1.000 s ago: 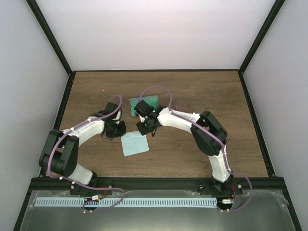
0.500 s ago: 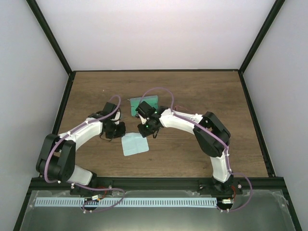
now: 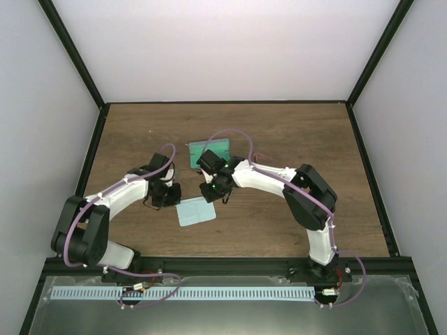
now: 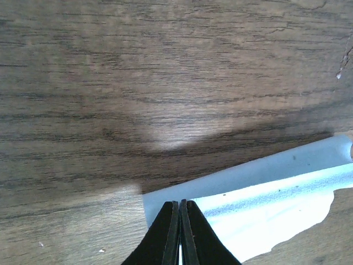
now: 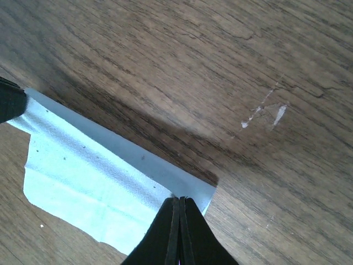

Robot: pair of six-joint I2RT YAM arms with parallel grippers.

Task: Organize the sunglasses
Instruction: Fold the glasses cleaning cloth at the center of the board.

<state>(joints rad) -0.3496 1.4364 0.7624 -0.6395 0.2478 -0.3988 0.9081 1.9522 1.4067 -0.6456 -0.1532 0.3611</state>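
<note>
Both pincers closed: left gripper (image 4: pixel 180 203) and right gripper (image 5: pixel 179 200) each pinch a far corner of the pale blue square cloth (image 3: pixel 196 211), mid-table on the brown wooden table (image 3: pixel 300 132). The two-corner hold presumably keeps the fabric taut for folding. The thin pink-red sunglasses (image 3: pixel 257 155) are probably the faint red line right of the right wrist, near the grey-blue case with green lining (image 3: pixel 211 148).
</note>
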